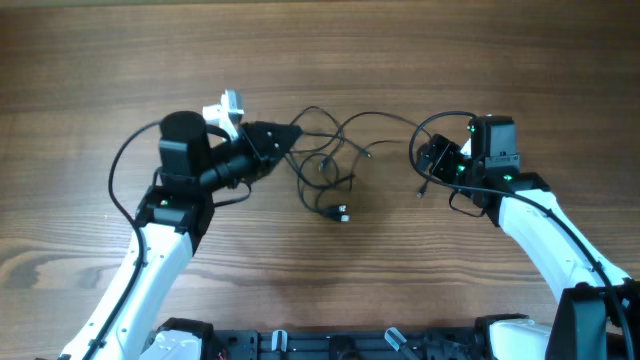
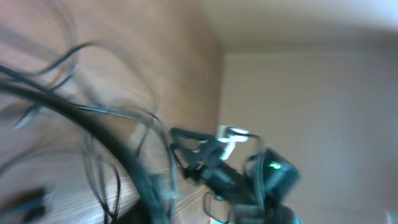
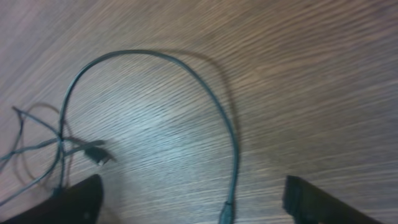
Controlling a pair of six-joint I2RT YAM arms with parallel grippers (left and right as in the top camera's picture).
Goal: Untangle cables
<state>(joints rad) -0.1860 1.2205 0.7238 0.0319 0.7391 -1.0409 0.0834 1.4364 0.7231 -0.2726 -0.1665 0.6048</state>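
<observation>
The right gripper (image 3: 193, 186) is standing wide, its two dark, blunt fingers (image 3: 74, 202) spread far apart and gripping nothing. One thin, smooth black cord (image 3: 155, 56) is arching in a loop across the striped wood-grain table (image 3: 311, 74), its end lying between them. The left gripper (image 1: 288, 135) is pointing its dark tapered tip into the edge of the cables (image 1: 330, 170). Its wrist view is smeared, so I cannot tell how far open it is or whether it is pinching a strand. The cables are lying mid-table between the arms in loose, overlapping loops, a pale plug (image 1: 344, 213) sitting at their near edge.
</observation>
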